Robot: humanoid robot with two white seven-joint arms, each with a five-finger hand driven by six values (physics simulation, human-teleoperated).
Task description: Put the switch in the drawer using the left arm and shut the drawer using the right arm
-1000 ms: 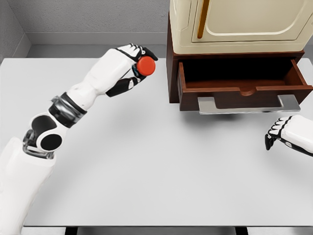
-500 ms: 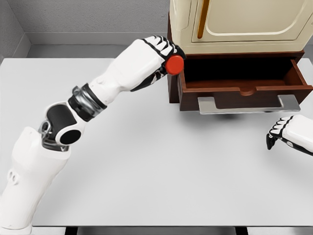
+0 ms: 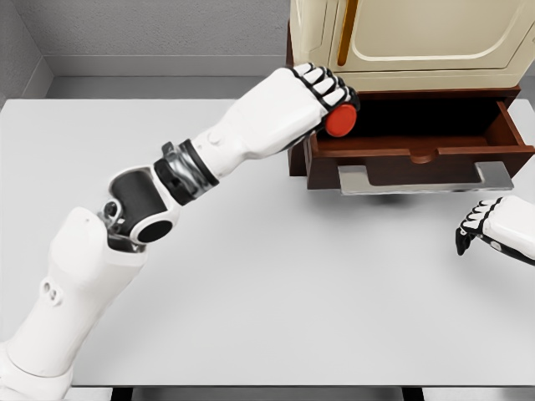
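Red round switch [image 3: 340, 120] apparently over the open brown drawer's [image 3: 418, 154] left end.

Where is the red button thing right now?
In the head view, the red switch is held in the left robot hand, at the left end of the open drawer, beneath the cream cabinet.

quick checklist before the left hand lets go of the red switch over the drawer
1. Switch gripped by left hand: ok, fingers curl over it.
2. Drawer open: ok, pulled out with its dark inside showing.
3. Switch over the opening: not ok, it sits at the drawer's left front corner, not clearly past the wall.
4. Space inside the drawer: cannot tell, the interior is in shadow.
5. Right hand clear of the drawer: ok, it rests on the table, below and right of the metal handle.
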